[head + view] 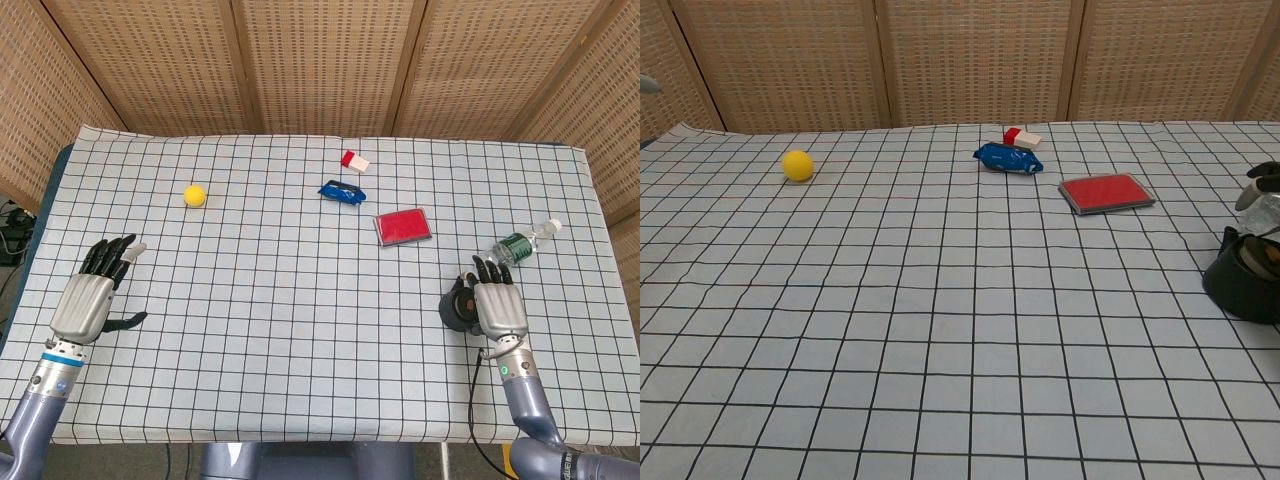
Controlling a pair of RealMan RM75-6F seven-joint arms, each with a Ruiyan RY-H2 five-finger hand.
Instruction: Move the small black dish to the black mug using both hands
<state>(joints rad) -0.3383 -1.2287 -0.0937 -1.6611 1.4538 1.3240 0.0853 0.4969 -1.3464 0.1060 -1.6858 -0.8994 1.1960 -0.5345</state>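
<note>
A black round vessel stands on the checked cloth at the right, cut by the frame edge in the chest view. I cannot tell whether it is the dish, the mug, or both together. My right hand lies just right of it with fingers stretched out and nothing in them; whether its thumb side touches the rim is unclear. In the chest view only its fingertips show. Far from it, my left hand hangs above the table's left side, fingers spread and empty.
A green water bottle lies just beyond my right hand. A red flat pad, a blue packet and a red-and-white block sit at the back middle. A yellow ball is at the back left.
</note>
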